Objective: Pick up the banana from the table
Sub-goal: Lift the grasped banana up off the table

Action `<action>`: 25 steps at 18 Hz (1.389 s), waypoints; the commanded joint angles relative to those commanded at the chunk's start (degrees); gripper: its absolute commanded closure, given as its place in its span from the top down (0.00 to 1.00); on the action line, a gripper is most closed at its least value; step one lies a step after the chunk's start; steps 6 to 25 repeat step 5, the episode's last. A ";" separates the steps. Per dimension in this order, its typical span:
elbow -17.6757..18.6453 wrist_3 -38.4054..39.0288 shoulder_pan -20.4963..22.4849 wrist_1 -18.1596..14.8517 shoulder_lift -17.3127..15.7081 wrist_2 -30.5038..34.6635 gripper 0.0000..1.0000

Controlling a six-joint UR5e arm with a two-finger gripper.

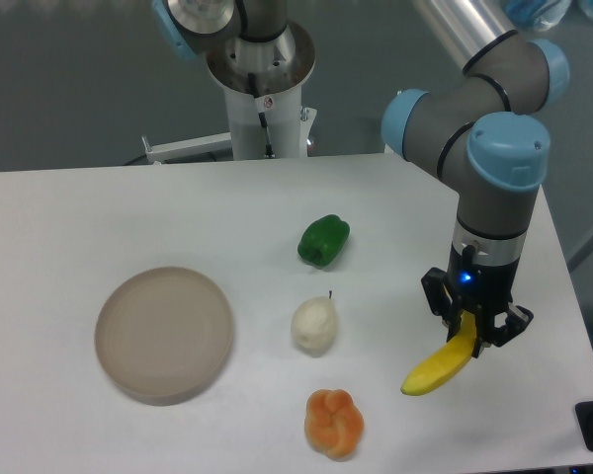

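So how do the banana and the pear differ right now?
The banana is bright yellow, long and curved; the pear is whitish and rounded with a thin dark stem. The banana's upper end sits between the gripper fingers, tilted; the pear sits free on the table. Both look like toy fruits.

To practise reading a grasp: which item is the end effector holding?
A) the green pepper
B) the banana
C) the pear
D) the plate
B: the end effector is shut on the upper end of the banana, while the other items lie apart from it on the table.
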State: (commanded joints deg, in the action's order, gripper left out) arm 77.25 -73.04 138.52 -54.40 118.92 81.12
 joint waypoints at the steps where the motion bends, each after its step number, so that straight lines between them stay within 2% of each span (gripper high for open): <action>1: 0.00 0.00 0.00 0.00 0.00 0.44 0.11; 25: 0.35 0.00 -0.09 0.35 0.17 0.88 0.11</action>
